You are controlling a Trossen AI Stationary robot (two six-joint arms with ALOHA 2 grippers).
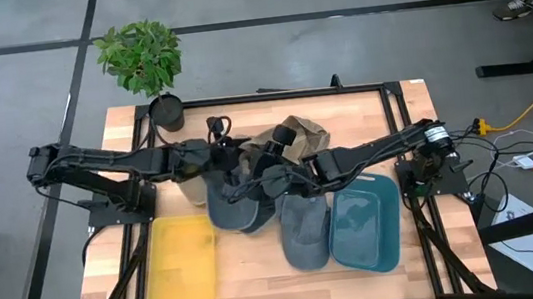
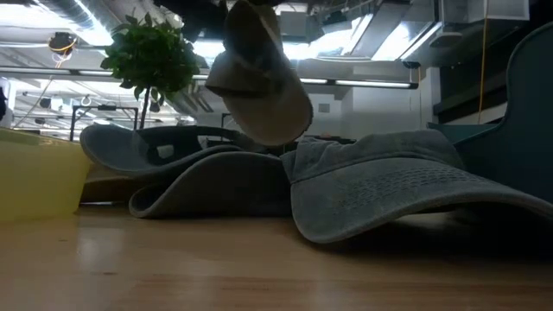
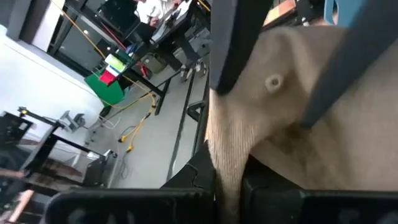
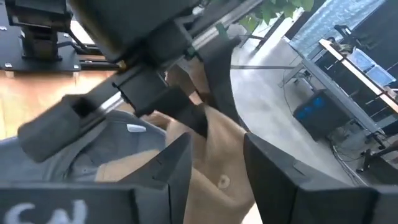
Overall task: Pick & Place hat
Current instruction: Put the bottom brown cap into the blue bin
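Tan hat (image 2: 259, 82) hung above the surface (image 1: 260, 271) (grey hats (image 2: 346, 190) beneath), left end effector (image 1: 244, 143) clamped on it and right end effector (image 1: 285, 176) part open around it.

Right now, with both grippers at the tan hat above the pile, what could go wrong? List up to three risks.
1. If both the left gripper and the right gripper pinch the tan hat, pulling apart may stretch or tear it.
2. It hangs over the grey hats; lowering could snag or drag one.
3. The arms crowd mid-table, so they might collide on the way to the yellow bin or the teal bin.
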